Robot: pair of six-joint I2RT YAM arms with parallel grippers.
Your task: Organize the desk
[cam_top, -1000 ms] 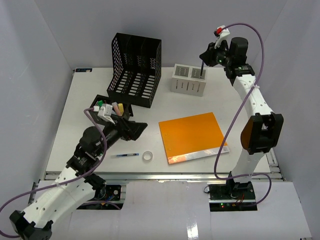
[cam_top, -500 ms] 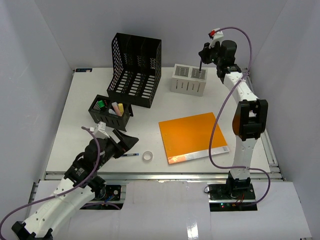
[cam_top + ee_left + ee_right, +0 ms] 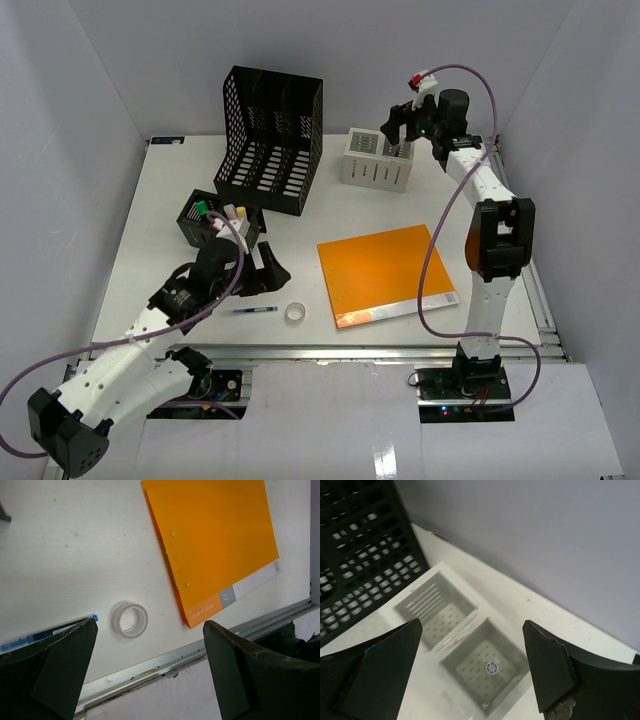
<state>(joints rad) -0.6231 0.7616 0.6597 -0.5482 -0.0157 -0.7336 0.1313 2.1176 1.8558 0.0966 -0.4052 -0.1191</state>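
The white desk [image 3: 160,200] carries an orange folder [image 3: 385,272], a clear tape roll [image 3: 295,313] and a blue pen [image 3: 257,310] near its front rail. My left gripper [image 3: 262,272] hovers open over that front area; in the left wrist view its jaws [image 3: 150,625] stand wide apart, empty, above the tape roll [image 3: 130,620] and the folder [image 3: 215,540]. My right gripper [image 3: 398,128] hangs open over the grey two-cell pen holder [image 3: 378,160]. A pen [image 3: 492,667] stands end-on in the holder's right cell [image 3: 485,675], below the open right gripper [image 3: 472,624].
A black mesh file rack [image 3: 270,140] stands at the back, left of the pen holder. A small black organizer [image 3: 220,222] with coloured items sits just behind my left gripper. The metal rail [image 3: 165,657] marks the desk's front edge.
My right gripper has opened above the pen holder and the dark pen it held now sits in the right cell. My left arm has shifted over the blue pen and tape roll.
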